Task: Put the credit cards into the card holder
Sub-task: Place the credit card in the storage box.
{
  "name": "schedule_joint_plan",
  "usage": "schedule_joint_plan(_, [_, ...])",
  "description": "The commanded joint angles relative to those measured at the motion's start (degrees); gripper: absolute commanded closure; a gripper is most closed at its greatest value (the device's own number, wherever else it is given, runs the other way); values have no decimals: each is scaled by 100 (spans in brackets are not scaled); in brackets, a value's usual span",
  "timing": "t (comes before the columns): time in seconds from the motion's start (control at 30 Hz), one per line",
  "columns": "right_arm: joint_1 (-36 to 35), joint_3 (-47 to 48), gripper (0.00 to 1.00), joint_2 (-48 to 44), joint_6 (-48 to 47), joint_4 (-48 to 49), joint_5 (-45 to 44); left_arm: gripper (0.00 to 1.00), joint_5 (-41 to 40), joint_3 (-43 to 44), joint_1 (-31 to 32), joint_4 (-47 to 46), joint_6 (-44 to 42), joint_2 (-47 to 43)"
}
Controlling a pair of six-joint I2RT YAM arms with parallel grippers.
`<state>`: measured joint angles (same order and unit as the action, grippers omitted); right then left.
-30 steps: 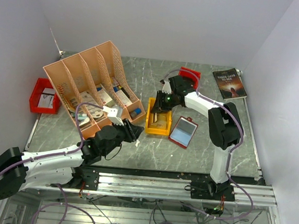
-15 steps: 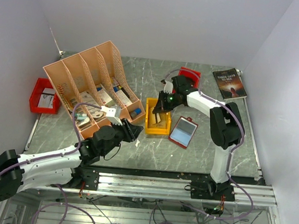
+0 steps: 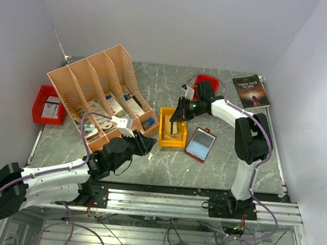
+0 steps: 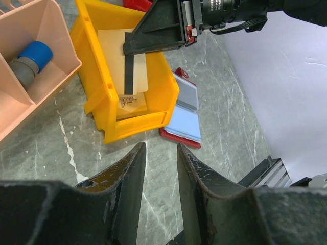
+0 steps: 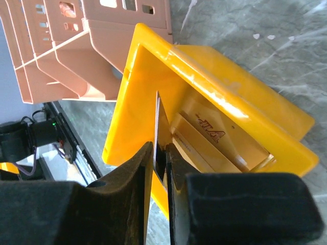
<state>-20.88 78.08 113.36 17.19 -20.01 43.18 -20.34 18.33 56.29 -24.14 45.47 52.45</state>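
Right wrist view shows a thin credit card (image 5: 157,127) clenched at one end by the right pincer (image 5: 159,153) over the yellow bin (image 5: 225,102). The card holder (image 3: 200,144) lies open on the table beside the bin. With so slight a grip, the card may twist or fall into the bin. The left pincer (image 4: 160,153) is released and empty.

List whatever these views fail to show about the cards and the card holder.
- Face of the card in the right tool: the right wrist view sees it edge-on, and the top view is too small.
- Pockets of the card holder: too small from above; the yellow bin covers part of it in the left wrist view.
- Contents of the far red bin: covered by the right arm.
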Motion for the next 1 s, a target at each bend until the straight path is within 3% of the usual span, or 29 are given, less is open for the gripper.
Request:
schedule_joint_plan(0.0, [-42,44,83,201,112,75,269,58,-111,56,-38,-154,-72,15])
schedule_joint_plan(0.2, [-108,143,86,452,108,-9,222,58,-114,77,-39,-153,-82,72])
schedule_joint_plan(0.4, [-73,143,80,321,9,-65,233,58,-133,28,-35,-104,-69,-17])
schedule_joint_plan(0.97, [-5,6,80,52,21,-7,176,58,-98,-10,-32,-151,-42,-72])
